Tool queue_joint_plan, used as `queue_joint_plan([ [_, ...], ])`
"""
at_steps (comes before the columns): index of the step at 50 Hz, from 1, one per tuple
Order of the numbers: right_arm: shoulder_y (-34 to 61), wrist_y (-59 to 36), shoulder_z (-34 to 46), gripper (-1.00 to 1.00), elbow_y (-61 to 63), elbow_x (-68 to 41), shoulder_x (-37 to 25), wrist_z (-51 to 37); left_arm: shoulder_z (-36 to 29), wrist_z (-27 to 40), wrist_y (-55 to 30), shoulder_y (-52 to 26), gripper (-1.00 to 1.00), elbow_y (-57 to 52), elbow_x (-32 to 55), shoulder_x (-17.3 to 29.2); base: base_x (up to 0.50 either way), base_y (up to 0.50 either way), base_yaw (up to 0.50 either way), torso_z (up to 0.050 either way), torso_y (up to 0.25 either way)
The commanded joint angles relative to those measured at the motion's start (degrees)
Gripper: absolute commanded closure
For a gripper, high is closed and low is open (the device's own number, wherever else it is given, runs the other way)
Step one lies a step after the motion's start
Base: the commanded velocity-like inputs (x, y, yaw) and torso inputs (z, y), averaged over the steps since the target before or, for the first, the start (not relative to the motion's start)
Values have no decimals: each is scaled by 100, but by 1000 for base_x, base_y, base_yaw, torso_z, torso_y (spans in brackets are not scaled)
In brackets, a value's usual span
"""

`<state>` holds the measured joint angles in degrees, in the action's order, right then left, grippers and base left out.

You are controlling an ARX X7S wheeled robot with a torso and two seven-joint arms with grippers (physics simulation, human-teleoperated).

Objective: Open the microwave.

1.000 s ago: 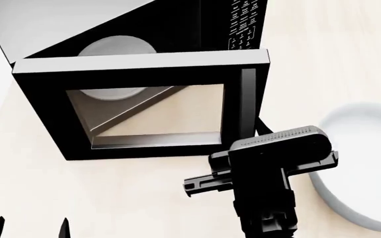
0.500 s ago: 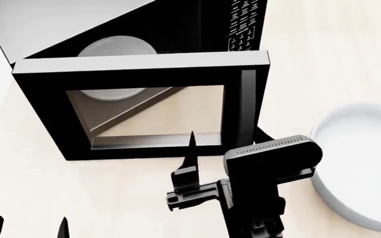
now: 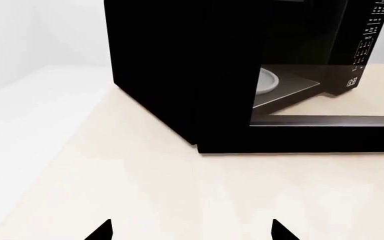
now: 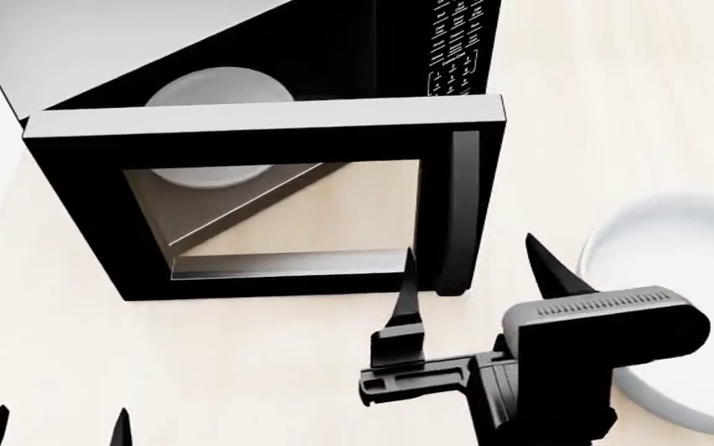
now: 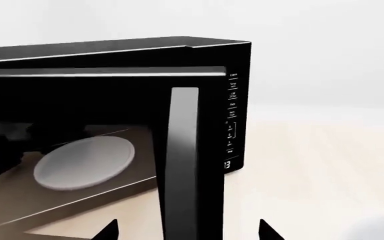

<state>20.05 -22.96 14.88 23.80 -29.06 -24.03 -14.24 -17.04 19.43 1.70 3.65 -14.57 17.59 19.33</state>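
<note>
Two robot hands are in view over a pale wooden worktop (image 4: 271, 372). The microwave (image 4: 332, 56) stands at the far left, its windowed door (image 4: 271, 209) swung partly open, showing the white turntable (image 4: 218, 93). The right hand (image 4: 475, 269) is released, fingers spread and empty, just in front of the door's vertical handle (image 4: 463, 214). The left hand (image 4: 53, 423), low and nearer, is also released. A white bowl (image 4: 680, 242) sits at right.

Not much to read here, honestly. The microwave (image 5: 199, 100) has a keypad (image 5: 232, 120) with rows of tiny white lettering running down the strip right of the door handle (image 5: 180, 165), but it's all too small to make out. Below those rows sits a digital clock (image 5: 231, 164) showing what looks like "13".
</note>
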Motion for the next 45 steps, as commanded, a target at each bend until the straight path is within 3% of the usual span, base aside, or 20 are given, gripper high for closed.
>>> queue_joint_plan([
  [1, -481, -155, -211, -100, 913, -129, -318, -329, -26, 17, 7, 16, -100, -29, -5, 16, 0, 0, 0, 0, 0],
  [10, -566, -1053, -152, -100, 2194, 105, -622, -1159, -52, 13, 13, -15, -100, 27, -1, 11, 0, 0, 0, 0, 0],
  [19, -258, -2104, -426, -100, 3614, -743, -1068, -2103, -59, 9, 26, -18, -100, 38, 27, 22, 0, 0, 0, 0, 0],
  [23, 847, -1047, 995, -100, 3618, -2005, -2539, -3952, -51, 11, 23, -20, -100, 32, 53, 33, 0, 0, 0, 0, 0],
  [30, 3213, 312, 3578, -100, 3619, -2555, -3783, -5607, -70, 18, 30, -13, -100, 24, 52, 38, 0, 0, 0, 0, 0],
  [33, 4531, 485, 4640, -100, 3619, -3048, -3914, -6167, -79, 22, 33, -16, -100, 32, 46, 38, 0, 0, 0, 0, 0],
  [37, 5849, 406, 5466, -100, 3618, -3724, -3733, -6463, -105, 19, 40, -26, -100, 55, 28, 33, 0, 0, 0, 0, 0],
  [45, 6853, 233, 5421, -100, 3289, -4639, -3557, -6299, -114, 28, 48, -21, -100, 43, 34, 47, 0, 0, 0, 0, 0],
])
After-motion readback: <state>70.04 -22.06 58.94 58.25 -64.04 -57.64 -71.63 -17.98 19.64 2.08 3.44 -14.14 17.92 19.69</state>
